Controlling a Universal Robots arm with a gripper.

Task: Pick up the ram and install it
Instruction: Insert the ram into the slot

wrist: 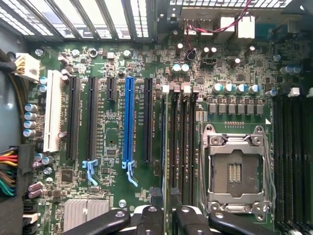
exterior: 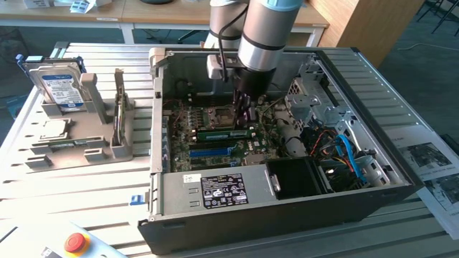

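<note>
Green and flat, the ram (exterior: 223,133) lies along a slot on the motherboard (exterior: 215,153) inside the open case (exterior: 287,215). In the exterior view we see the gripper (exterior: 244,119) lowered into the case, right at the ram's three o'clock end. We cannot tell whether it is clamped on the ram or standing apart. At nine o'clock from the case, the grey holder (exterior: 79,156) carries a second stick (exterior: 118,107) upright, with the hard drive (exterior: 61,88) at its ten o'clock. In the wrist view, the empty processor socket (wrist: 237,169) sits beside the memory slots.
</note>
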